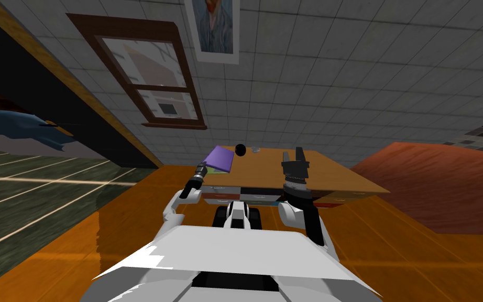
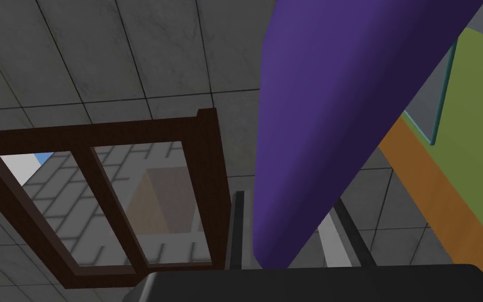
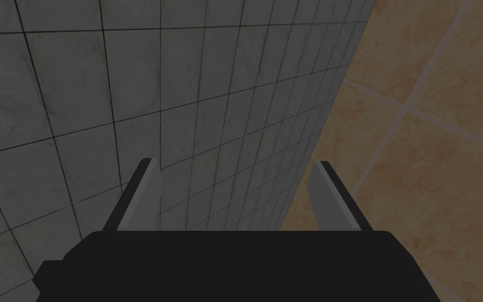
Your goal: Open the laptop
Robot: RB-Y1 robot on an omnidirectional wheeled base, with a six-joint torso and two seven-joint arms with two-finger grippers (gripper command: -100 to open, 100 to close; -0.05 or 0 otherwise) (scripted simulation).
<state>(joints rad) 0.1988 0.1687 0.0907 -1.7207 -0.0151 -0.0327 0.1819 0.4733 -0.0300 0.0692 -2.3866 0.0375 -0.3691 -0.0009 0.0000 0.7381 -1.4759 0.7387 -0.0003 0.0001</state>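
Note:
The laptop (image 1: 219, 158) lies at the near left corner of the wooden desk (image 1: 335, 175), its purple lid (image 2: 329, 105) tilted up off a green part (image 2: 471, 99) below. My left gripper (image 1: 202, 168) reaches the lid's edge from the front; in the left wrist view the left gripper (image 2: 287, 202) has its fingers open on either side of the purple lid. My right gripper (image 1: 294, 156) is raised above the desk's front middle, and in the right wrist view the right gripper (image 3: 235, 173) is open with nothing between its fingers.
A black ball (image 1: 240, 149) and a small clear object (image 1: 256, 149) sit at the desk's back edge by the tiled wall. Coloured drawer fronts (image 1: 219, 198) line the desk's front. A red-brown slab (image 1: 445, 183) lies to the right, a black area (image 1: 20, 78) to the left.

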